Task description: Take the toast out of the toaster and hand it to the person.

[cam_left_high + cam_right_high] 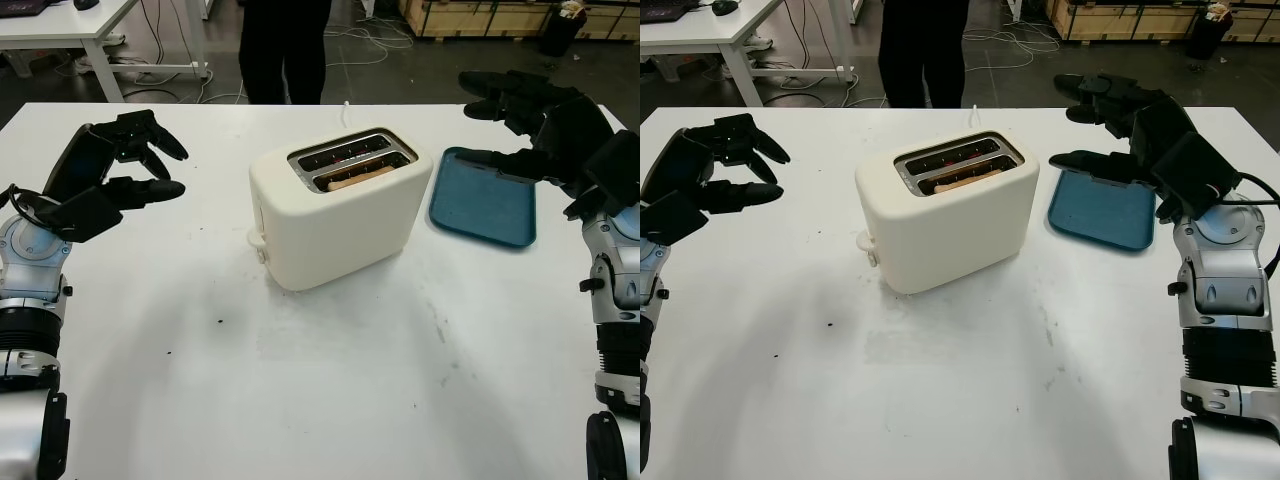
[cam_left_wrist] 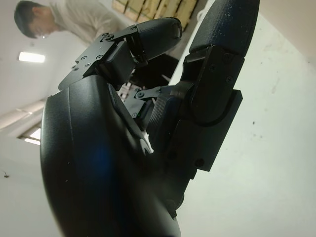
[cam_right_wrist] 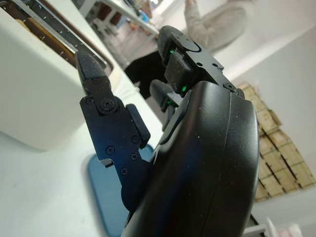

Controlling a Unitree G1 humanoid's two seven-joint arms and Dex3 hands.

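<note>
toast (image 1: pixel 352 179): pale brown slice sitting down in the nearer slot, top edge barely peeking out, so not much to grab onto
toaster (image 1: pixel 335 215): cream two-slot box, smooth with rounded corners, dark metal around the slots, small knob on its left end; sits mid-counter at a slight angle
step: nothing grasped yet, looks like the very start, both hands parked out to the sides
next move: I'd guess the right hand (image 1: pixel 1120 125) goes in since it's closer; needs a pinch from above on that thin edge, then a straight lift
right hand state: open, empty, hovering over the tray
left hand (image 1: pixel 120 170): mostly closed, holding nothing, well left of the toaster
tray (image 1: pixel 484 209): flat teal rectangle with a low lip, just right of the toaster
counter (image 1: pixel 330 380): white, matte, a few dark specks
person (image 1: pixel 283 45): standing at the far side, dark trousers
</note>
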